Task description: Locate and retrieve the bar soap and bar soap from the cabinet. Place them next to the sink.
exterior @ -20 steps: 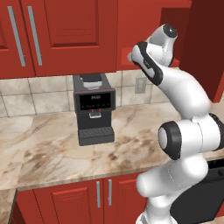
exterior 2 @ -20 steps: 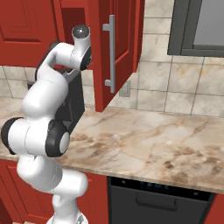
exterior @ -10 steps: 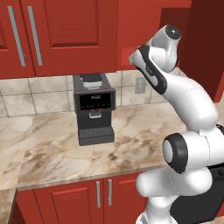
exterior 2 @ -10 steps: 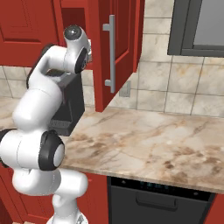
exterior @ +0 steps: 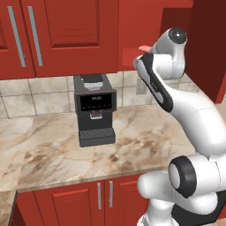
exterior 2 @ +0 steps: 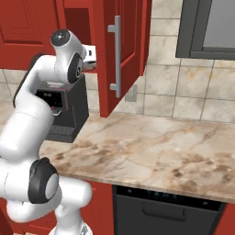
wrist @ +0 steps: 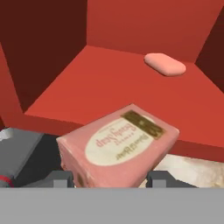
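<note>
The gripper (wrist: 107, 180) appears clamped on the boxed bar soap (wrist: 118, 146) just outside the cabinet shelf (wrist: 83, 94), the salmon-pink bar soap (wrist: 165, 64) lying ahead at the back; it should withdraw level, keeping the grip firm.

Boxy pink soap block (wrist: 117, 151) with a pale oval label and a gold-brown strip on its upper face, tilted corner-on, gripped between the two fingertips of the end effector (wrist: 108, 178) just outside the front lip of the cabinet shelf (wrist: 105, 83). Hidden from the left base view behind the arm by the cabinet's open bottom. Flat rounded salmon-pink bar (wrist: 165, 64) lying flat near the back right corner of the plain red shelf, well apart from the held block. Cabinet door (exterior 2: 120, 50) swung open, long silver bar handle (exterior 2: 116, 58) upright on its panelled face.
</note>
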Controlling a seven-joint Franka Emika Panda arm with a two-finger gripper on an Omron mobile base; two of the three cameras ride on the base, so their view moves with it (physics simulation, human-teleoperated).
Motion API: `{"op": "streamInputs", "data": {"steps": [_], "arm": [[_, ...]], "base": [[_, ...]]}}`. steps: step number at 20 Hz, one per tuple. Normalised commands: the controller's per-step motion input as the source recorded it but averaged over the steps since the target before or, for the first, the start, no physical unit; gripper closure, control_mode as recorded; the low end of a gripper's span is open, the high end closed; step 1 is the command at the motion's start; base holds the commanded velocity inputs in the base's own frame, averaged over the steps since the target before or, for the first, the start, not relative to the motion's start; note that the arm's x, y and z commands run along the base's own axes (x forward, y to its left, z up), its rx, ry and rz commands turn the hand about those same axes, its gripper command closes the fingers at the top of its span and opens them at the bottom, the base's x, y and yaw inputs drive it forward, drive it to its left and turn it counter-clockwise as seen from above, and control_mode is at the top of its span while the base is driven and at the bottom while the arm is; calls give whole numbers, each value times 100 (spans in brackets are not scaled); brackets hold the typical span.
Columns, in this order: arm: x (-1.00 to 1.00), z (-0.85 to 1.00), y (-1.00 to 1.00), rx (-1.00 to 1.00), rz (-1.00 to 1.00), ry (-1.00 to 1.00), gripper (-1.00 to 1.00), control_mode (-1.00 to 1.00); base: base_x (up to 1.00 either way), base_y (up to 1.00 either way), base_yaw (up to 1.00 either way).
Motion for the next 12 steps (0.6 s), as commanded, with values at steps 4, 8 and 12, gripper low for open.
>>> {"op": "streamInputs", "data": {"steps": [4,8,12], "arm": [[-70,3,17,0,-11,-2,100,-100],[-80,11,14,0,-7,-4,100,-100],[-82,16,3,0,-2,-2,100,-100]], "base": [[0,0,0],[0,0,0],[0,0,0]]}}
